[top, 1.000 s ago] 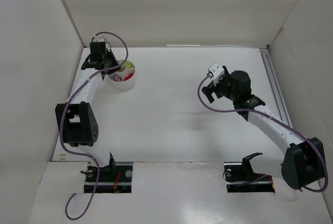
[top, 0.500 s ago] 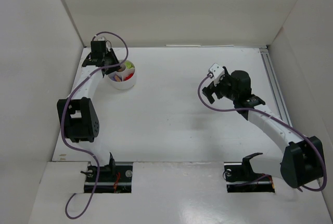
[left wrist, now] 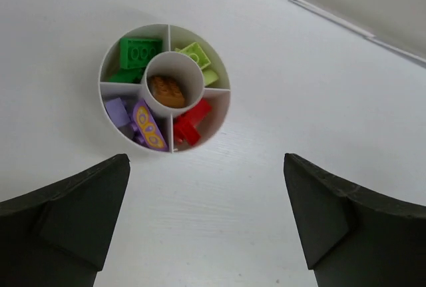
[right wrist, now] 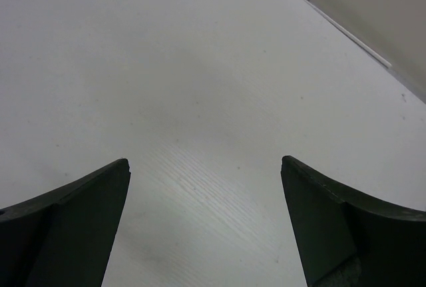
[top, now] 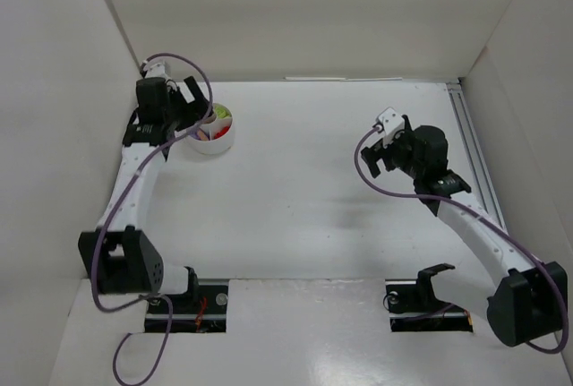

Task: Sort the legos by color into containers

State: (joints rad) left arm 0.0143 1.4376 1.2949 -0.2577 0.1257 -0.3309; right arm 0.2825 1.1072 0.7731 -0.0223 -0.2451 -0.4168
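Observation:
The containers are one round white dish [left wrist: 101, 77] split into wedges around a centre cup. It holds the legos: green [left wrist: 138, 52], yellow-green [left wrist: 196, 54], red [left wrist: 190, 122], lilac [left wrist: 116, 110] and an orange-brown one [left wrist: 166, 90] in the centre. My left gripper [left wrist: 205, 167] hangs open above and short of the dish, nothing between its fingers. From above, the left gripper [top: 193, 108] sits just left of the dish [top: 219, 146] at the back left. My right gripper [top: 380, 160] is open over bare table at the right, and the right gripper [right wrist: 203, 167] holds nothing.
White walls box in the table on the left, back and right. A metal rail [top: 470, 135] runs along the right side. A thin strip [top: 313, 79] lies at the foot of the back wall. The arm bases [top: 188, 301] stand at the near edge.
My left gripper has opened and drawn back leftward and up from over the dish. The right arm has shifted a little to the right, its gripper still open.

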